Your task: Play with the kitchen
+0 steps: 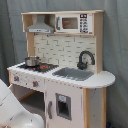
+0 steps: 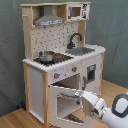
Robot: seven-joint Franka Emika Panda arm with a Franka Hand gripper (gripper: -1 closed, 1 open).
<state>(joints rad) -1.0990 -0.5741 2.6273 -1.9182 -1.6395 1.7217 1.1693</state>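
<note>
My gripper [image 2: 79, 94] at the top edge of the open oven door [image 2: 64, 102], seemingly touching it; finger state indiscernible. The kitchen [image 2: 60, 55] stands against a grey curtain [image 2: 112, 30]

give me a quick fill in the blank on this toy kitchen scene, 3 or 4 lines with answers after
1. The small metal pot sits on the ____.
2. In the second exterior view, the oven door of the toy kitchen hangs ____.
3. The black faucet stands behind the ____.
4. The gripper is at the top edge of the oven ____.

Answers: stove; open; sink; door
</note>
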